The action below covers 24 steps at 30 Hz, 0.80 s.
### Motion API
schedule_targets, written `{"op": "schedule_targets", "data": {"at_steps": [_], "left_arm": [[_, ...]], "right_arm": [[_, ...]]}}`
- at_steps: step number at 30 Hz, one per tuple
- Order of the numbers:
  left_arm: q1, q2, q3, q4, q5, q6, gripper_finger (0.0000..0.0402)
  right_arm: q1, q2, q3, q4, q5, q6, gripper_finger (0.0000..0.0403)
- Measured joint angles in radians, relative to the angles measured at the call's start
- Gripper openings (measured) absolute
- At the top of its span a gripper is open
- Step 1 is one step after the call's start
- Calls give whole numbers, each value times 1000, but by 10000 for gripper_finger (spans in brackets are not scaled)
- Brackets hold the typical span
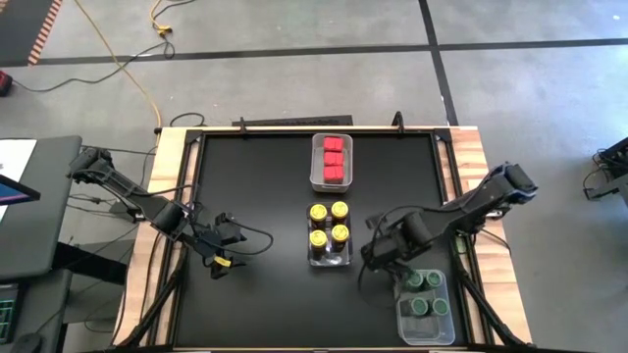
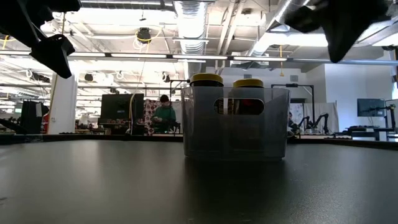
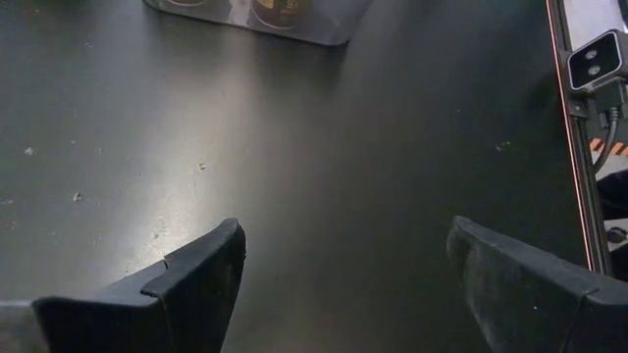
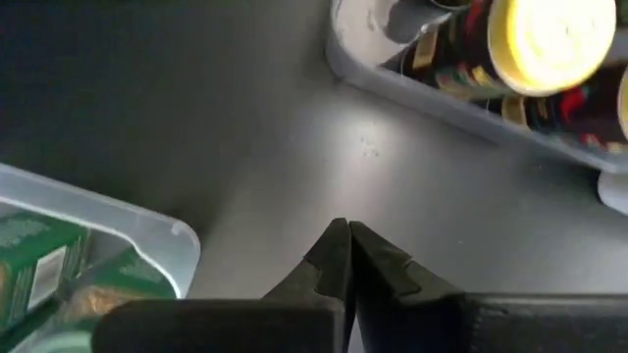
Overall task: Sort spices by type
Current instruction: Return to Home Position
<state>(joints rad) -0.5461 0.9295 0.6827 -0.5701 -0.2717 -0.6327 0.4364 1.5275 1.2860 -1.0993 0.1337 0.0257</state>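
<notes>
1. Left gripper (image 3: 345,233) hung over the bare black table (image 1: 255,167) on its left side, well apart from every bin. Its fingers (image 3: 196,279) were spread wide with nothing between them.
2. Clear bin (image 1: 315,169) at the centre back of the table held the red square-topped cans (image 1: 334,159). They were packed in one column, flat tops up, touching each other. There were three.
3. Second clear bin (image 1: 331,263) sat at table centre, near the red-can bin but apart from it. It held four yellow-lidded jars (image 1: 318,212), upright, two by two. In the low view two yellow lids rose above its rim. Dark labels with red showed through the wall's handle slot.
4. Right gripper (image 4: 346,227) hung over bare table between the yellow-jar bin and the right-hand bin, just beside the latter's corner. Its fingers were pressed together and held nothing.
5. Third clear bin (image 1: 429,338) sat at the right front corner of the table. It held four green-lidded jars (image 1: 420,308), upright, two by two, grouped in the half toward the back. The right wrist view showed green labels through its wall.
6. Far behind the table, in the low view, a person (image 2: 164,115) was in the room.
</notes>
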Motion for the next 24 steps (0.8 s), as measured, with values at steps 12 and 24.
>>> {"op": "schedule_targets", "data": {"at_steps": [12, 24], "left_arm": [[0, 0, 0, 0, 0, 0, 340], [0, 0, 0, 0, 0, 0, 340]], "right_arm": [[-151, -506, -525, 550, -2, -8, 36], [-282, -895, -893, 960, -57, 7, 36]]}}
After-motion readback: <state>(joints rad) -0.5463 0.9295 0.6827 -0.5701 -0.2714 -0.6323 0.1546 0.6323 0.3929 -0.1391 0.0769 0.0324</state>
